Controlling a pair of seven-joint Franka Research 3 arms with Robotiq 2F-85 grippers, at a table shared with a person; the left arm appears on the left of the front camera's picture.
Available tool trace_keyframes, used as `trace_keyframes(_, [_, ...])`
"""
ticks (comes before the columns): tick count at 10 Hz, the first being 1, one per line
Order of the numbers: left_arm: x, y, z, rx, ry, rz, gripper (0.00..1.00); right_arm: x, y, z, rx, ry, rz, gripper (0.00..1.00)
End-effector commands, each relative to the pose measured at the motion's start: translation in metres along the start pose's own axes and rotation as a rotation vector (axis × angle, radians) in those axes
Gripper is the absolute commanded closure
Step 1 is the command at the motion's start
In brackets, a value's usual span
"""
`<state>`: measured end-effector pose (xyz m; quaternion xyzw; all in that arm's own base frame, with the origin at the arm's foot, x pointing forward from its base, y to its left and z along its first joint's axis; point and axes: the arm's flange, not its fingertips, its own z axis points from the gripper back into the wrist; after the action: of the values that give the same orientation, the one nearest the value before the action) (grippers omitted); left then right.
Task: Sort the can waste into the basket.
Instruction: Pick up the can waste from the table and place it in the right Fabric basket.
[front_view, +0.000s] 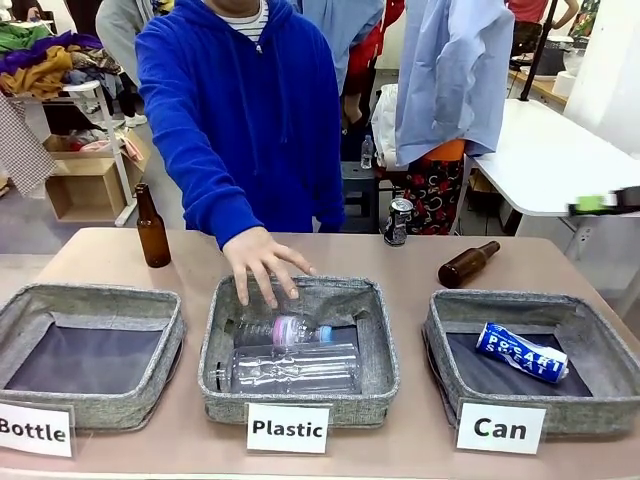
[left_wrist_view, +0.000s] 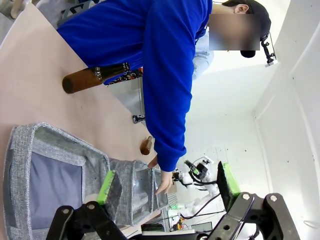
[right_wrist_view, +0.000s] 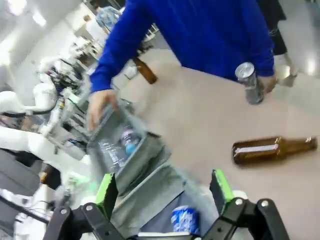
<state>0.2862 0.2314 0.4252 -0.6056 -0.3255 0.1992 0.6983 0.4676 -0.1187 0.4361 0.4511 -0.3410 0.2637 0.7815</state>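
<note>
The blue Pocari Sweat can (front_view: 521, 352) lies on its side inside the "Can" basket (front_view: 447, 330) at the front right. The dark grey and silver can (front_view: 398, 221) stands upright near the table's far edge, behind the gap between the middle and right baskets. My right gripper (front_view: 603, 202) hovers blurred at the far right, above table height. In its wrist view it (right_wrist_view: 163, 189) is open over the "Can" basket (right_wrist_view: 145, 195), with the blue can (right_wrist_view: 185, 219) just below and the grey can (right_wrist_view: 249, 82) farther off. My left gripper (left_wrist_view: 167, 182) is open and holds nothing.
The person's hand (front_view: 262, 262) is held over the "Plastic" basket (front_view: 385, 370), which holds clear bottles (front_view: 290, 365). A brown bottle (front_view: 152, 228) stands at the far left; another (front_view: 467, 264) lies behind the "Can" basket. The "Bottle" basket (front_view: 20, 310) sits front left.
</note>
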Motion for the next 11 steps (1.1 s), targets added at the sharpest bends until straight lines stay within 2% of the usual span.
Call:
trace_keyframes(1, [-0.002,-0.002,0.001,-0.010,0.003,-0.011,0.00,0.018,-0.026,-0.050,-0.138,-0.007,0.148,0.00])
trace_keyframes(3, [-0.002,-0.002,0.001,-0.010,0.003,-0.011,0.00,0.032,-0.054,-0.111,-0.109,0.023,0.251,0.00])
trace_keyframes(4, [-0.002,-0.002,0.001,-0.010,0.003,-0.011,0.00,0.029,-0.065,-0.127,-0.108,0.072,0.215,0.00])
trace_keyframes(5, [-0.002,-0.002,0.001,-0.010,0.003,-0.011,0.00,0.023,-0.064,-0.127,-0.128,0.092,0.172,0.00])
trace_keyframes(6, [-0.002,-0.002,0.001,-0.010,0.003,-0.011,0.00,0.029,-0.047,-0.124,-0.099,0.078,0.206,0.00])
trace_keyframes(8, [-0.002,-0.002,0.001,-0.010,0.003,-0.011,0.00,0.029,-0.047,-0.124,-0.099,0.078,0.206,0.00])
trace_keyframes(10, [-0.002,-0.002,0.001,-0.010,0.003,-0.011,0.00,0.030,-0.084,-0.140,-0.094,0.106,0.226,0.00])
trace_keyframes(11, [-0.002,-0.002,0.001,-0.010,0.003,-0.011,0.00,0.037,-0.101,-0.146,-0.076,0.058,0.311,0.00])
